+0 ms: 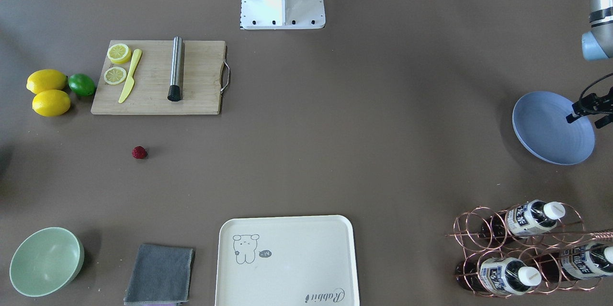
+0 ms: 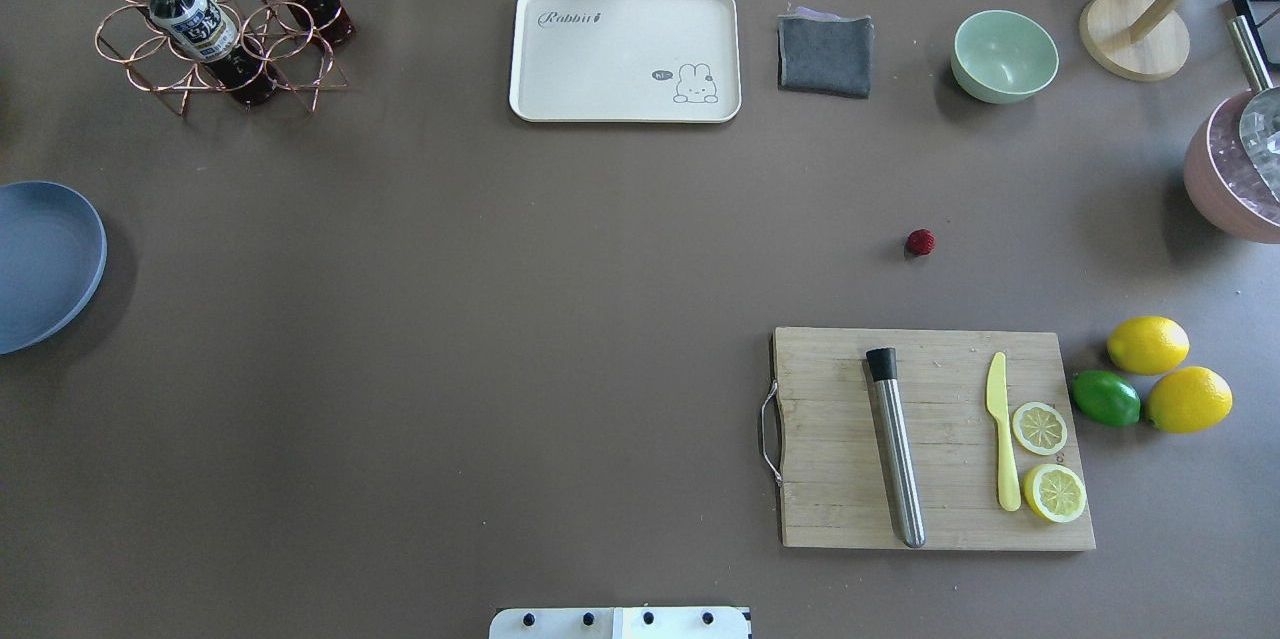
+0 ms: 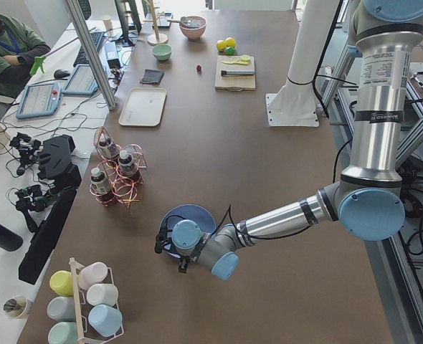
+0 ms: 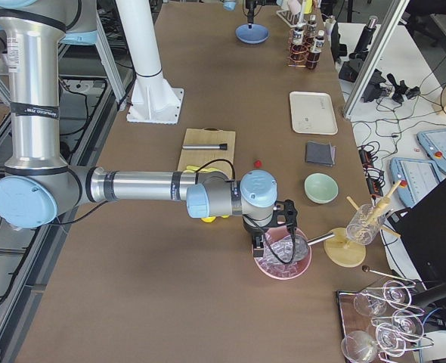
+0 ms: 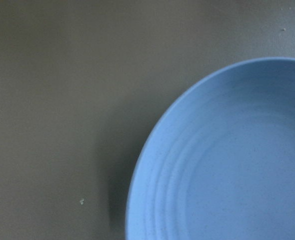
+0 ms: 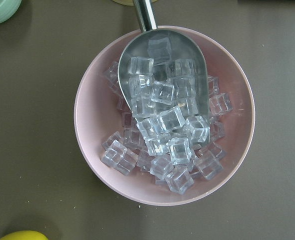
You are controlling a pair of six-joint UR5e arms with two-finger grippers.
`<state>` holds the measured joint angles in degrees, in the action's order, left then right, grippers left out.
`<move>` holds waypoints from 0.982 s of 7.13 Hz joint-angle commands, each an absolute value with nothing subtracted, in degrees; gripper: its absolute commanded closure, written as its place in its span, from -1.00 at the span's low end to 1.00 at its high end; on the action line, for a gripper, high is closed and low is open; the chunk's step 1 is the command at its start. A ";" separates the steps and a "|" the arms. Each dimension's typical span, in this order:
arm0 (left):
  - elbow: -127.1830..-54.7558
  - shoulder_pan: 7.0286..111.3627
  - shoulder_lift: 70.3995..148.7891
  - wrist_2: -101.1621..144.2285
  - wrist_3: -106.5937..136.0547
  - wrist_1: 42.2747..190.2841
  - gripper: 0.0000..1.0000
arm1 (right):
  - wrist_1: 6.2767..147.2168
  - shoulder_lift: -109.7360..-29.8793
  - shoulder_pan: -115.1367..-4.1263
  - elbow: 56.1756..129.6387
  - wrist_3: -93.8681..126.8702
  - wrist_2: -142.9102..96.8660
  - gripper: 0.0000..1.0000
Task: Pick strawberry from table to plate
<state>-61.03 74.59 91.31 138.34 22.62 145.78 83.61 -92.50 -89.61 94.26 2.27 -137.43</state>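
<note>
The strawberry (image 2: 921,242) lay nearer your right gripper (image 4: 273,245) than the left gripper (image 1: 588,113) over the plate (image 1: 541,129). Neither was clenched.

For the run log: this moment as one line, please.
stage: pick not begun | strawberry: on table near cutting board | plate: bare | left claw: over plate, open | right claw: over ice bowl, open

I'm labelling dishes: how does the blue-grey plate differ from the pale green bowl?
The plate is blue-grey and shallow, with faint concentric rings; the bowl is pale green, deep and plain. The plate lies on the robot's left; the bowl stands on its far right, beside the grey cloth. Both are round, matte and empty.
</note>
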 commanded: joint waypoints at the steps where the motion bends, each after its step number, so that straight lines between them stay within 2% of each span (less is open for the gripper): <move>1: -60.38 74.53 91.23 138.34 22.59 145.72 -0.37 | 83.58 -92.46 -89.56 94.57 2.72 -137.46 -1.00; 2: -60.03 74.53 91.32 138.34 22.59 145.72 0.18 | 83.58 -92.46 -89.56 94.57 2.81 -137.46 -1.00; 3: -60.03 74.53 91.23 138.34 22.59 145.81 0.84 | 83.58 -92.46 -89.56 94.57 2.90 -137.46 -1.00; 4: -60.03 74.53 91.14 138.34 22.59 145.81 1.00 | 83.58 -92.46 -89.56 94.48 2.90 -137.46 -1.00; 7: -61.08 75.93 93.32 142.88 29.13 145.37 1.00 | 83.58 -92.46 -89.47 94.22 2.90 -137.46 -1.00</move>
